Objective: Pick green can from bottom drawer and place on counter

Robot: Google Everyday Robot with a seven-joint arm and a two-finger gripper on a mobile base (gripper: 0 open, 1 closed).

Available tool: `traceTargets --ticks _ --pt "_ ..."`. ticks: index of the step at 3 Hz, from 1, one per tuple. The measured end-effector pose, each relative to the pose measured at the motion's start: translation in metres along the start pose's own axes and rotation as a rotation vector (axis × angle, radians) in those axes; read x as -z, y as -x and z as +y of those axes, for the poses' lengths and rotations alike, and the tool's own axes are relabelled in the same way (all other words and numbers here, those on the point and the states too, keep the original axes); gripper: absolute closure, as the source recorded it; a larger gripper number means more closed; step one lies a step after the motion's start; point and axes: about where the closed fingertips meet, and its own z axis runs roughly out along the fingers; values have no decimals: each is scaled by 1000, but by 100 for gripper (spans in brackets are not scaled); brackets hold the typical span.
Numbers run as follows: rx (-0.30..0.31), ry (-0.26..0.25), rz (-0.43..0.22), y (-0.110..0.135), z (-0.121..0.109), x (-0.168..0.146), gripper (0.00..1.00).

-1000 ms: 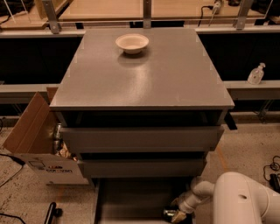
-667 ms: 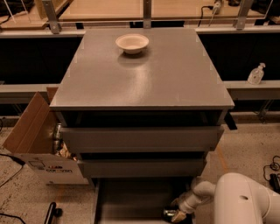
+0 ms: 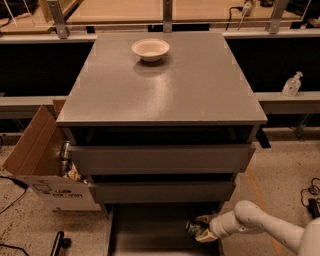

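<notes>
1. A speckled beige floor [image 3: 280, 170] surrounds a grey cabinet [image 3: 160, 159] under warm light.
2. An open cardboard box [image 3: 30, 150] stands against the cabinet's left side.
3. Behind, a pale wooden surface [image 3: 120, 10] carries metal posts [image 3: 56, 17].
4. A pump bottle [image 3: 292, 84] stands on a grey ledge [image 3: 285, 102] at the right.
5. Black cables [image 3: 314, 192] lie on the floor at the right edge.
6. The gripper [image 3: 197, 229] is low at the cabinet's front, right of middle.

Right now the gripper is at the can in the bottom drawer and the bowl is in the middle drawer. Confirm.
Wrong on the bowl: the camera view shows it on the counter. The gripper is at the can in the bottom drawer.
</notes>
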Motion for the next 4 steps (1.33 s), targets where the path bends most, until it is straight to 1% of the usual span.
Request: traceTargets --ticks 1,2,3,4 --pt "118 -59 -147 78 19 65 100" --pt "220 -115 -298 139 40 139 100" --pt "285 -100 -342 179 47 205 100" --pt "352 -30 -281 221 48 300 100"
